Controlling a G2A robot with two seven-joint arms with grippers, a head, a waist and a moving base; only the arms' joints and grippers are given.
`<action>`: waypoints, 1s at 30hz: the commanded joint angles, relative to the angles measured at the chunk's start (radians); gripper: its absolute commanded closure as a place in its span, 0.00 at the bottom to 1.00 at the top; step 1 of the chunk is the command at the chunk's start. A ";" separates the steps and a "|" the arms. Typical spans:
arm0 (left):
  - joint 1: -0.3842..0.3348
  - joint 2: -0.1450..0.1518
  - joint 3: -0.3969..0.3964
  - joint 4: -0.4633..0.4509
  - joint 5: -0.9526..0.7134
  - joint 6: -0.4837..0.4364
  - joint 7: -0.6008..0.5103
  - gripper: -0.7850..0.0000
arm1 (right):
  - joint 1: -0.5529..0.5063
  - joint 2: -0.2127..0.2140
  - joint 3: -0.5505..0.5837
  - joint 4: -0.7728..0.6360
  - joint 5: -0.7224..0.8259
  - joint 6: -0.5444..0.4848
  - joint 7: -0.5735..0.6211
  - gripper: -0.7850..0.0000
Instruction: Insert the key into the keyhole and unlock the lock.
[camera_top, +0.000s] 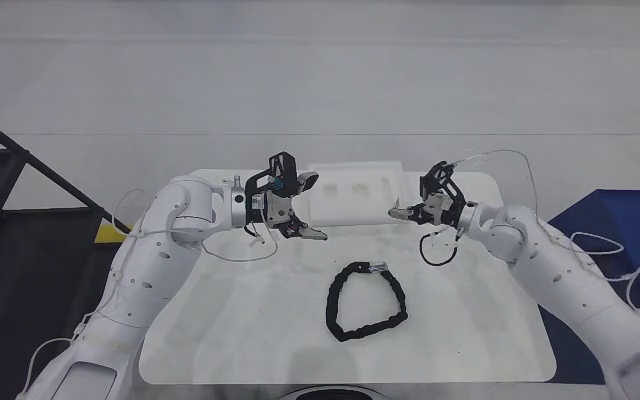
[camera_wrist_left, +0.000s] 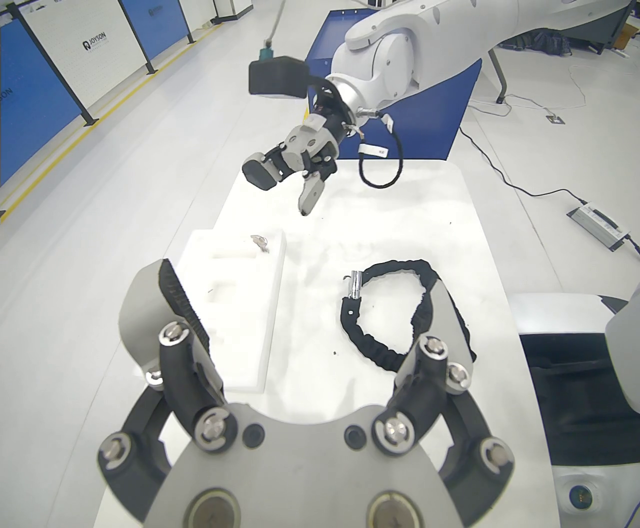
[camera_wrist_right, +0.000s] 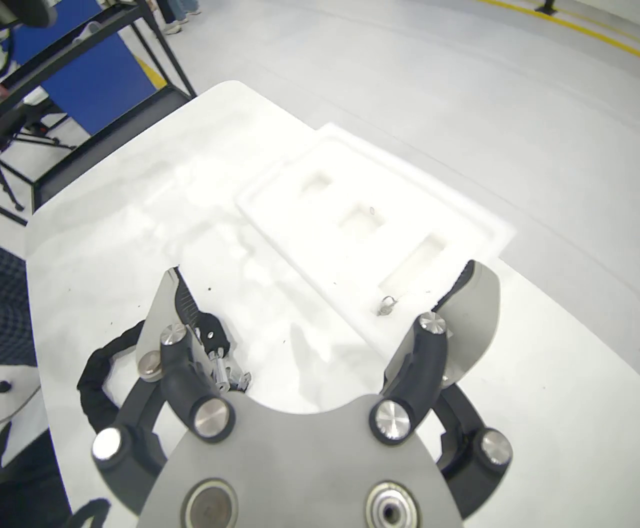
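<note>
Lock (camera_wrist_left: 395, 266) on white table (camera_wrist_left: 310, 320) — pale floor (camera_wrist_left: 150, 165).

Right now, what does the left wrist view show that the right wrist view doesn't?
Left wrist view: the left gripper, open, and the chain lock's whole loop. Right wrist view: a black frame beside the table. Both: the open right gripper, the key lying on the white foam tray, and the lock's metal end.

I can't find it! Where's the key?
The small silver metal key lies on the white foam tray, beside its end recess, nearest the right end effector.
</note>
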 joint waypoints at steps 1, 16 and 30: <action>0.000 0.000 0.000 0.000 0.000 0.000 0.000 0.00 | 0.030 -0.025 -0.020 0.037 0.013 0.048 0.077 0.00; 0.000 0.000 0.000 0.000 0.000 0.000 0.000 0.00 | 0.138 -0.195 -0.094 0.255 0.147 0.184 0.267 0.00; 0.000 0.000 0.000 0.000 0.000 0.000 0.000 0.00 | 0.132 -0.202 -0.085 0.263 0.192 0.174 0.263 0.00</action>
